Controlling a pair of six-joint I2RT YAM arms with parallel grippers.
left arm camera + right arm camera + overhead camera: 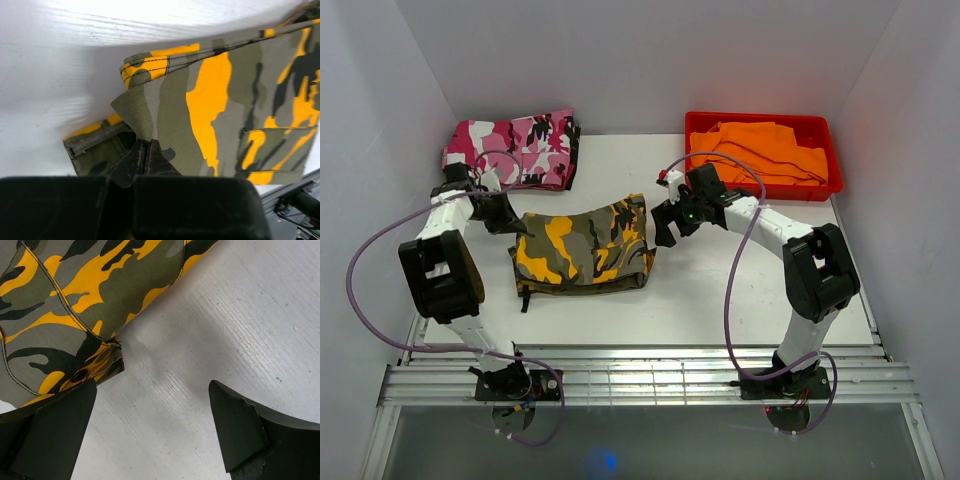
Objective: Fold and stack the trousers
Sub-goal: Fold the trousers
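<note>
The trousers (pixel 585 245), in olive, orange-yellow and black camouflage, lie folded in the middle of the white table. My left gripper (pixel 515 225) sits at their left edge. In the left wrist view its fingers (pixel 147 145) are shut on a raised corner of the trousers (pixel 210 100), with the cloth pinched between the tips. My right gripper (pixel 665 225) hovers just off the trousers' right edge. In the right wrist view it (pixel 152 385) is wide open over bare table, with a corner of the trousers (pixel 65 300) beside its left finger and nothing between the jaws.
Folded pink, white and black camouflage trousers (pixel 515 148) lie at the back left. A red bin (pixel 760 119) at the back right holds an orange garment (pixel 770 150). White walls close in both sides. Metal rails (pixel 650 380) run along the near edge.
</note>
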